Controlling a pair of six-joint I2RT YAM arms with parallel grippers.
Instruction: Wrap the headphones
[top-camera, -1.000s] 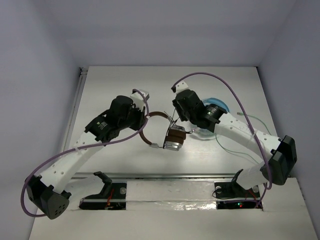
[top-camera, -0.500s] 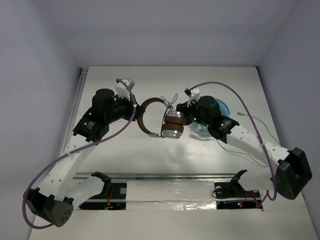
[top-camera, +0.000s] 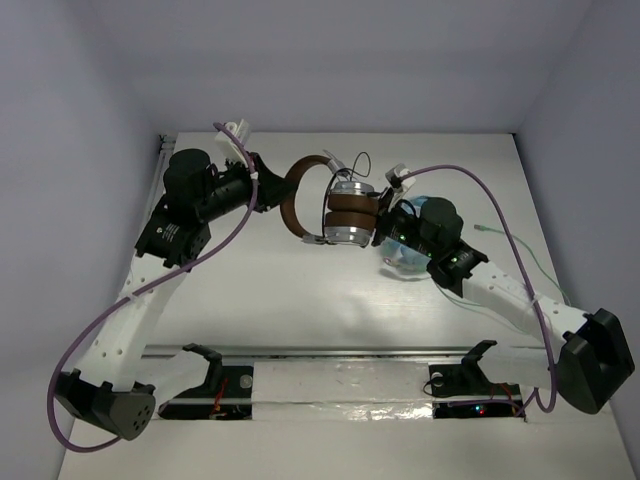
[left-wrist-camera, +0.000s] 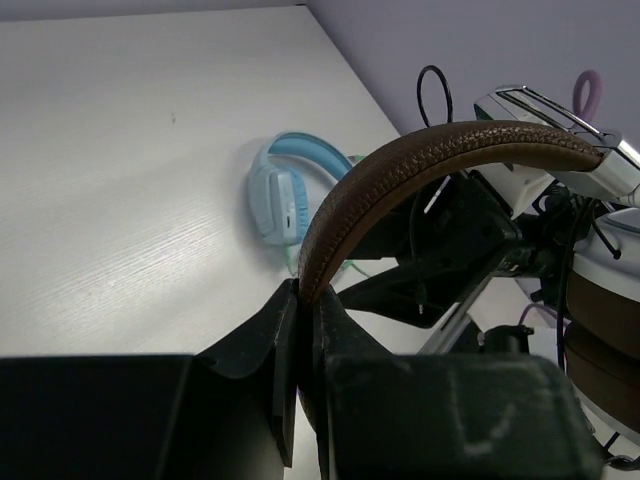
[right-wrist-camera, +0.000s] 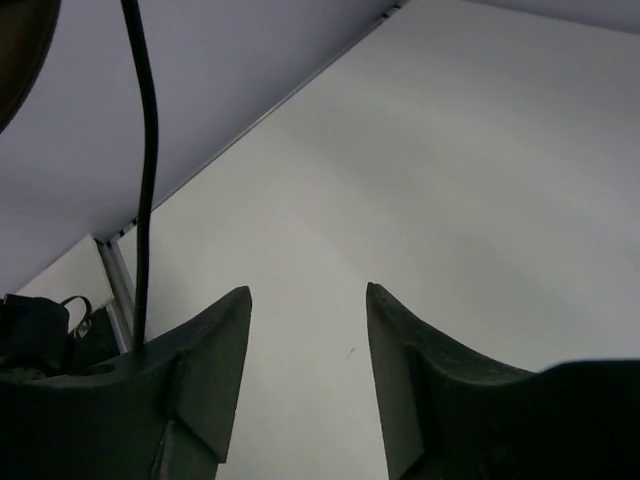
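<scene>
**Left end effector holds the headband, right one stands open**

In the top view I see the headphones (top-camera: 345, 215) at upper centre, above the tabletop (top-camera: 250, 290). My left end effector (left-wrist-camera: 305, 300) is pinched tight on the brown headband, which arches up and to the right in the left wrist view. My right end effector (right-wrist-camera: 308, 300) has its jaws wide apart, close beside the ear cups. The thin black cable (right-wrist-camera: 150, 150) drops past its finger at frame left. The light blue headphones (left-wrist-camera: 285, 195) lie on the tabletop beyond.
</scene>
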